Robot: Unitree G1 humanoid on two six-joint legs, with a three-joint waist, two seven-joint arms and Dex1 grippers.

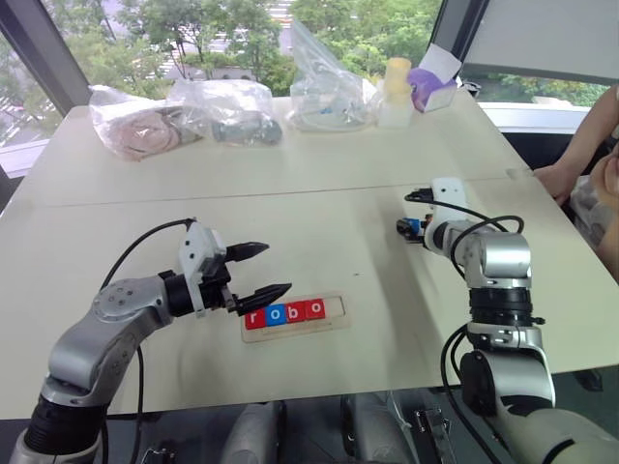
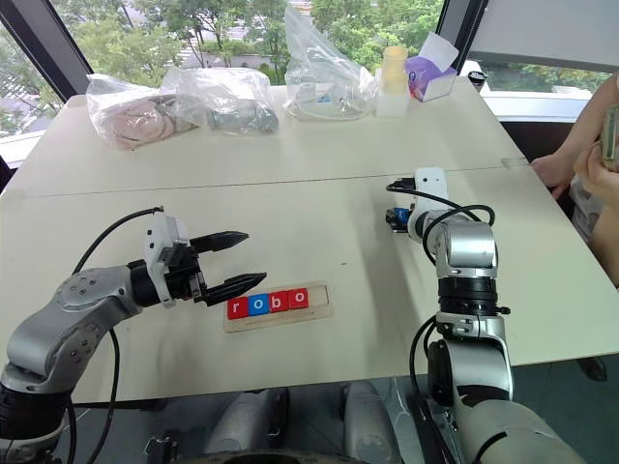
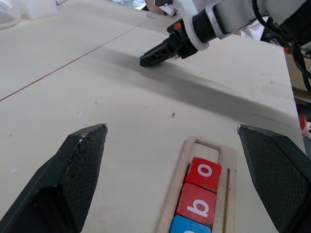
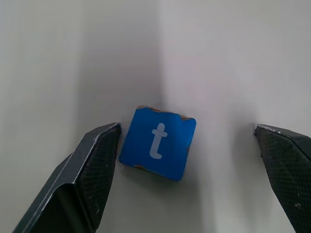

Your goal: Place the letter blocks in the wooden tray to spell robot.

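Eye views: head-mounted stereo pair, facing forward and down over the worktop (image 1: 319,174); both cover the tray (image 1: 294,316), both arms and the windows beyond.

Left wrist view: low, close to the worktop, looking across the tray end toward the right gripper (image 3: 154,54).

Right wrist view: close above the worktop, facing down onto the t block (image 4: 156,141) between its fingers (image 4: 99,160).

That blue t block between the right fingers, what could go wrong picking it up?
The blue t block lies off-centre, close to one of the right fingers and turned askew; closing might spin or push it rather than clamp it. Later, the wooden tray has just one free slot beside the o, near the open left gripper, so the arms could crowd.
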